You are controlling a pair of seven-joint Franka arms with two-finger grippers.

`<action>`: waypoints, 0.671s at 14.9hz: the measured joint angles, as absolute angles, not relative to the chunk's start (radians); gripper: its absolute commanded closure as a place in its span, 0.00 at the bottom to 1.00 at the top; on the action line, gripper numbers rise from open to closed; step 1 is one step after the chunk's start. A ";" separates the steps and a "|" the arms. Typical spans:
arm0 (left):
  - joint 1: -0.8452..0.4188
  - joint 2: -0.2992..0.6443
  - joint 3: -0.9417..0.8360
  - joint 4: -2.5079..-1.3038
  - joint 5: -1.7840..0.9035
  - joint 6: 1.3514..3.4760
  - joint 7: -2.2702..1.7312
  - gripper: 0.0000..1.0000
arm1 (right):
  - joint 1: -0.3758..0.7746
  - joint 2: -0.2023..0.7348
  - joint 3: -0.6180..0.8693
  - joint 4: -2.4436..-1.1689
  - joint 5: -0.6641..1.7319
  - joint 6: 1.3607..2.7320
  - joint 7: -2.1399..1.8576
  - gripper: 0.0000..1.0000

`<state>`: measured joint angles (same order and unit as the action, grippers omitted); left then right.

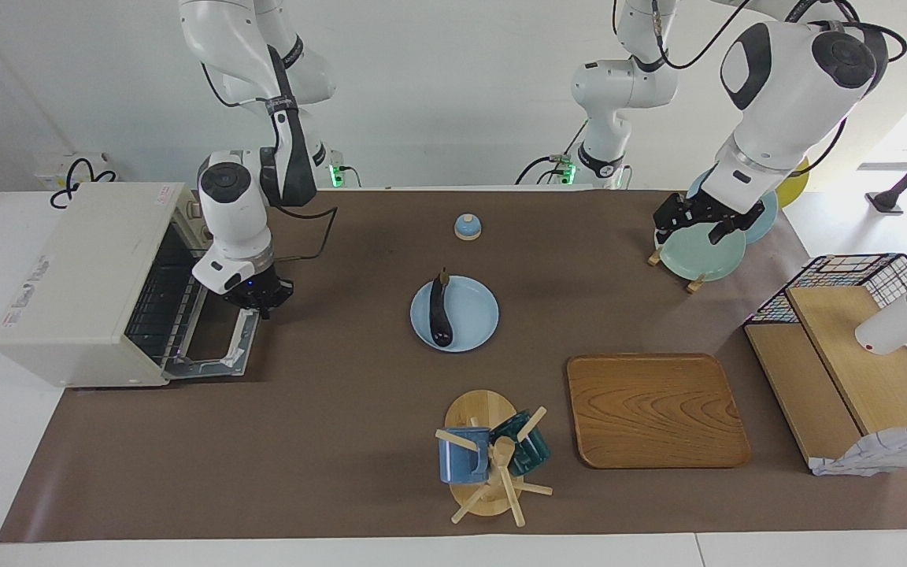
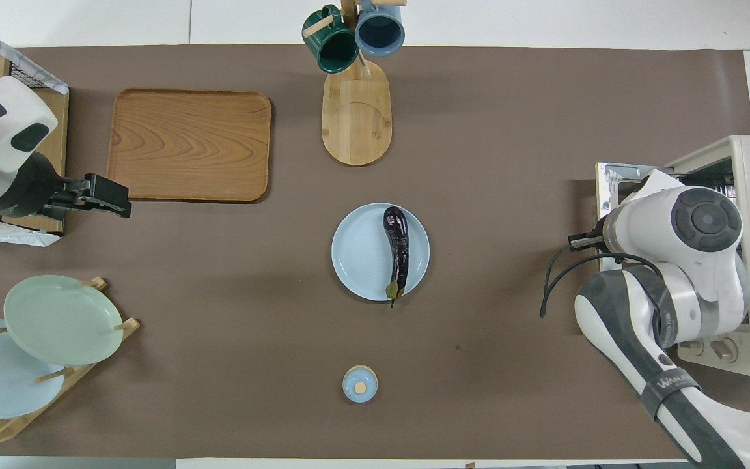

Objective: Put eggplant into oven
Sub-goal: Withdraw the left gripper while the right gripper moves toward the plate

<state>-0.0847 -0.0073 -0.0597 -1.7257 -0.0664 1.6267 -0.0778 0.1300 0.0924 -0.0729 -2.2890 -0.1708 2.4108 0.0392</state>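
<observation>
The dark purple eggplant [image 1: 439, 311] lies on a light blue plate [image 1: 473, 319] at the middle of the table, its stem toward the robots; it also shows in the overhead view [image 2: 398, 251]. The cream-white oven [image 1: 83, 283] stands at the right arm's end of the table. Its glass door [image 1: 213, 346] is dropped open and the wire rack [image 1: 158, 303] shows inside. My right gripper [image 1: 264, 305] hangs low over the corner of the open door that is nearer to the robots. My left gripper [image 1: 694, 228] is open and empty, raised near the plate rack [image 1: 701, 252].
A small blue bell [image 1: 467, 227] sits nearer to the robots than the plate. A wooden tray [image 1: 654, 409] and a mug tree [image 1: 489, 457] with two mugs lie farther from them. A wire basket with a wooden shelf [image 1: 855, 346] and a white bottle [image 1: 898, 323] stand at the left arm's end.
</observation>
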 measured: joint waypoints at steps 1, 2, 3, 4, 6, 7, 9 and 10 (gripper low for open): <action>-0.086 -0.015 -0.061 -1.740 -0.066 1.626 -0.078 0.00 | 0.130 0.107 -0.074 -2.289 -0.165 2.422 0.045 1.00; -0.086 -0.021 -0.063 -1.751 -0.066 1.625 -0.078 0.00 | 0.130 0.120 -0.075 -2.289 -0.156 2.433 0.048 1.00; -0.087 -0.025 -0.065 -1.760 -0.066 1.625 -0.078 0.00 | 0.131 0.129 -0.078 -2.288 -0.144 2.441 0.048 1.00; -0.087 -0.026 -0.066 -1.762 -0.065 1.625 -0.078 0.00 | 0.136 0.133 -0.081 -2.284 -0.133 2.447 0.049 1.00; -0.093 -0.027 -0.068 -1.754 -0.049 1.625 -0.065 0.00 | 0.156 0.134 -0.086 -2.272 -0.111 2.447 0.056 1.00; -0.101 -0.027 -0.068 -1.741 -0.039 1.621 -0.062 0.00 | 0.175 0.134 -0.086 -2.261 -0.093 2.447 0.061 0.91; -0.112 -0.027 -0.069 -1.705 -0.029 1.590 -0.061 0.00 | 0.236 0.138 -0.087 -2.220 -0.047 2.443 0.091 0.58; -0.113 -0.027 -0.069 -1.690 -0.027 1.571 -0.061 0.00 | 0.274 0.141 -0.087 -2.193 -0.035 2.427 0.120 0.53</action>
